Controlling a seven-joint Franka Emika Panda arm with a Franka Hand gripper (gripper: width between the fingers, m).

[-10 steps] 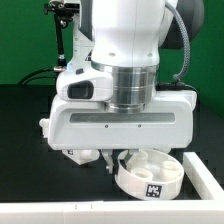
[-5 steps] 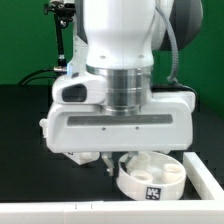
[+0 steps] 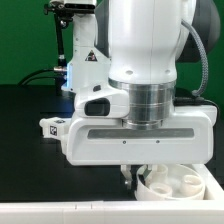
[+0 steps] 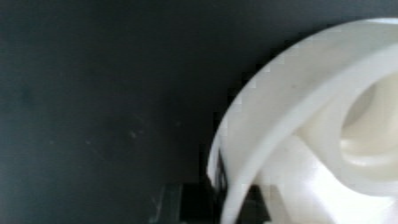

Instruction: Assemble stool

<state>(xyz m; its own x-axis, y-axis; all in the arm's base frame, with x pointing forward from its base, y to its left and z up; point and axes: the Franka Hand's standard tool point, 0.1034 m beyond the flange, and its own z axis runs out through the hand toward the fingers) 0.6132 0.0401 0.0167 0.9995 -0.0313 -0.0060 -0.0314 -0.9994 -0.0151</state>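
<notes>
Our arm [image 3: 140,35] stands upright with its wrist [image 3: 150,100] pointing straight down. Below it our gripper [image 3: 132,174] hangs low, its broad white body level, jaws closed on the round seat's rim, little of them showing beneath that body.

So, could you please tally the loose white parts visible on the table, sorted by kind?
Round disc seat: 1
Tagged leg: 1
Long white bar: 1
Total: 3 in view; others may be hidden.

Green backdrop [image 3: 25,40], black tabletop [image 3: 20,160]
</notes>
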